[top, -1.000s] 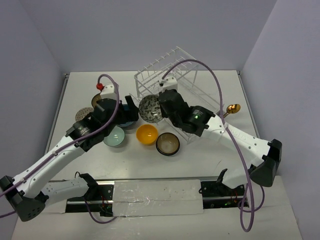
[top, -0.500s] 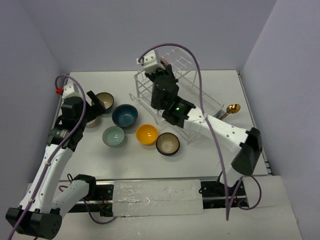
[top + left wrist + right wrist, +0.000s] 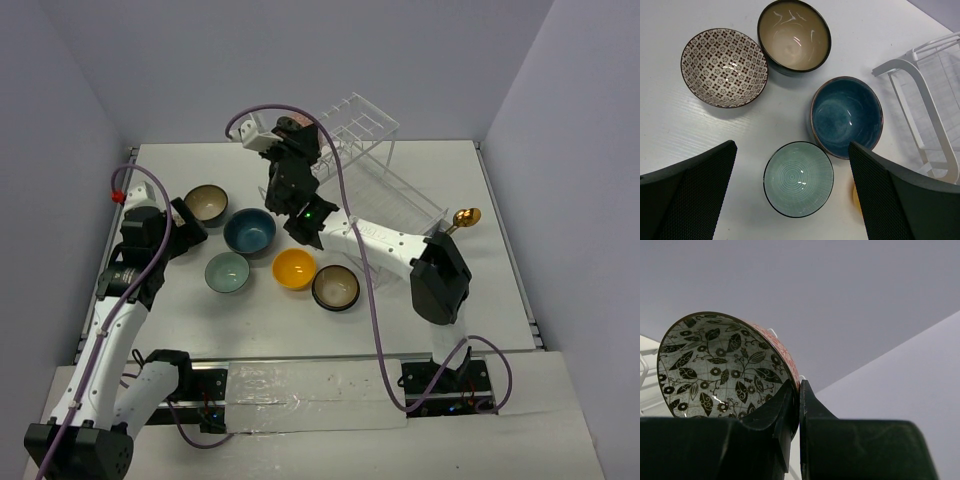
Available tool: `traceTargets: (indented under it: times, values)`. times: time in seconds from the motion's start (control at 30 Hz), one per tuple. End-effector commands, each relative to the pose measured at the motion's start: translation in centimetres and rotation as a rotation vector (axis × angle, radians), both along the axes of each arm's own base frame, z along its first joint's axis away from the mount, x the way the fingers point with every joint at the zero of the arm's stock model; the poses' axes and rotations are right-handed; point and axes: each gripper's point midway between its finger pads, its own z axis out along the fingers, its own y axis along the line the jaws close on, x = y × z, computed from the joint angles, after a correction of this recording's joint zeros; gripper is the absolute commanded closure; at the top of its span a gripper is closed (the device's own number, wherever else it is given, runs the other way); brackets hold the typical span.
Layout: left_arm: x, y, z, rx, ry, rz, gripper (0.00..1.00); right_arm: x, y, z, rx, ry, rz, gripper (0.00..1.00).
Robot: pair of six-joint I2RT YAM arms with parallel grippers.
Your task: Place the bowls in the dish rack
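From above, the right gripper (image 3: 293, 140) is seen raised at the left end of the dish rack (image 3: 365, 140), a leaf-patterned bowl (image 3: 292, 125) carried in it. Six bowls are counted on the table (image 3: 480, 290): a cream-lined bowl (image 3: 206, 203), a dark blue bowl (image 3: 249, 231), a pale green bowl (image 3: 228, 272), a yellow bowl (image 3: 294, 268), a dark-rimmed bowl (image 3: 335, 287) and a lattice-patterned bowl mostly hidden by the left gripper. The left gripper (image 3: 188, 225) is held just beside the cream-lined one. A gold spoon (image 3: 465, 217) is spotted right of the rack

On the left wrist, the jaws are spread wide with nothing gripped. A lattice-patterned bowl (image 3: 724, 67) is shown just beside the cream-lined one, with the dark blue and pale green bowls nearer the rack

On the right wrist, the leaf-patterned bowl's rim is pinched between nearly closed fingers (image 3: 790, 407), and the bowl is tilted on edge
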Motion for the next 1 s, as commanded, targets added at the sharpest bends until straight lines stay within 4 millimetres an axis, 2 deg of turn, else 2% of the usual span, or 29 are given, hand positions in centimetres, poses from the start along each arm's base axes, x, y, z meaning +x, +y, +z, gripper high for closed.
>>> traceTargets:
  times: [0.0, 0.13, 0.37, 0.63, 0.97]
  values:
    - [0.3, -0.1, 1.1, 0.008, -0.051, -0.022, 0.01, -0.3, -1.5, 5.2, 0.103, -0.138, -0.002, 1.00]
    - [0.3, -0.1, 0.9, 0.006, -0.048, -0.025, 0.01, 0.4, -1.3, 4.5, 0.068, -0.128, 0.007, 1.00]
    - [0.3, -0.3, 0.8, 0.003, -0.042, -0.030, 0.01, 1.7, -0.4, 1.5, 0.015, -0.086, 0.022, 1.00]
    - [0.3, -0.4, 0.6, 0.003, -0.038, -0.038, 0.01, 3.3, 0.4, -0.8, -0.033, -0.034, 0.001, 1.00]
    - [0.2, -0.4, 0.5, 0.002, -0.032, -0.038, 0.01, 3.5, 0.6, -3.5, -0.051, 0.026, -0.021, 1.00]
